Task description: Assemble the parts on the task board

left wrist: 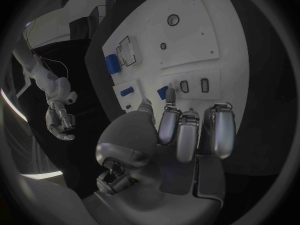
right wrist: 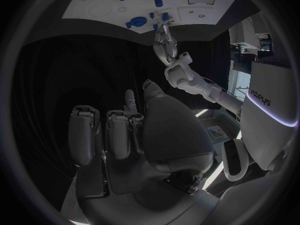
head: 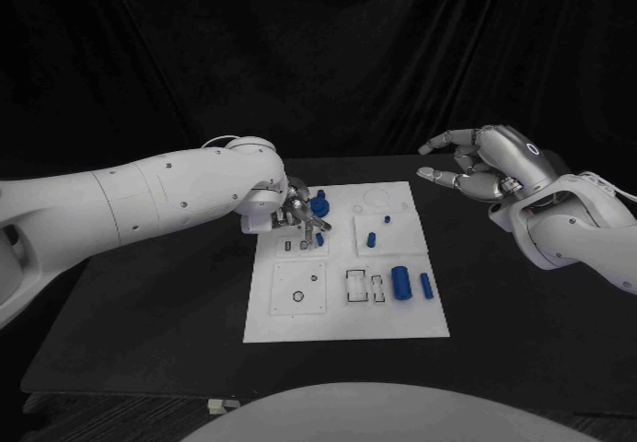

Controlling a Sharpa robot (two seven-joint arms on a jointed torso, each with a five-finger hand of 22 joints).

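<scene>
I saw the white board (head: 348,318) at the centre of the head view, blue parts (head: 399,279) scattered over its right half. The left hand (head: 300,221) hovered over the board's upper left corner, fingers pointing down beside a small blue part (head: 320,238); whether it pinched anything I could not tell. The right hand (head: 480,161) hung at upper right, off the board, fingers spread, holding nothing.

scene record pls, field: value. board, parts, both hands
board: white task board mid-table on the black table
parts: blue parts, large cylinder and slimmer one at board's right side, small ones further back
left hand: left hand over board's rear left, fingers pointing down at it; grip unclear
right hand: right hand raised off the board, holds nothing, fingers apart
</scene>
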